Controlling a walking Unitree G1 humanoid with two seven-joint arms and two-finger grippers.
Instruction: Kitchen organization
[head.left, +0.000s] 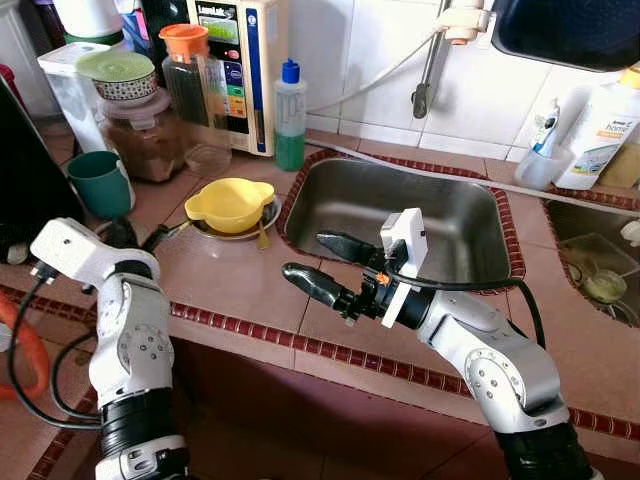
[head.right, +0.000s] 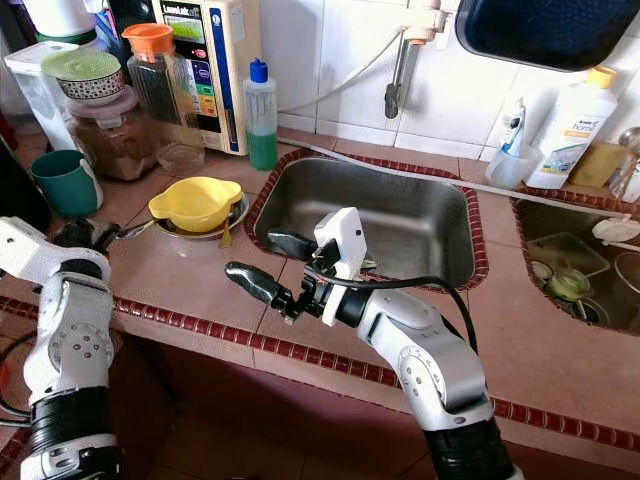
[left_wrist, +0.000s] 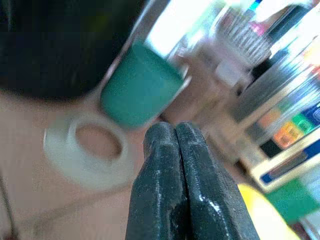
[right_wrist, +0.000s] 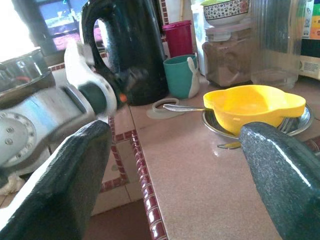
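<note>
Left eye: right gripper (head.left: 315, 260) spread wide over the counter, yellow bowl (head.left: 228, 203) at its 10 o'clock, sitting on a metal plate (head.left: 268, 216) beside the sink (head.left: 480, 215).

Left wrist: left gripper (left_wrist: 175, 135) pinched closed, empty, green mug (left_wrist: 137, 85) at 11.

Right wrist: probably best approaching the yellow bowl low, straddling the rim, minding the spoon (right_wrist: 181, 107).

Right gripper (head.left: 315, 262) jaws spread, left gripper (left_wrist: 176, 145) closed

The sink (head.left: 470, 215) is brushed, dull-gleaming metal; the counter (head.left: 240, 285) is smooth, slightly glossy tile. The yellow bowl (head.left: 229, 202) looks like glossy plastic on a shiny metal plate (right_wrist: 297, 125). The green cup (left_wrist: 137, 85), blurred, seems matt plastic. The right gripper (head.left: 312, 265) has grainy black fingers.
</note>
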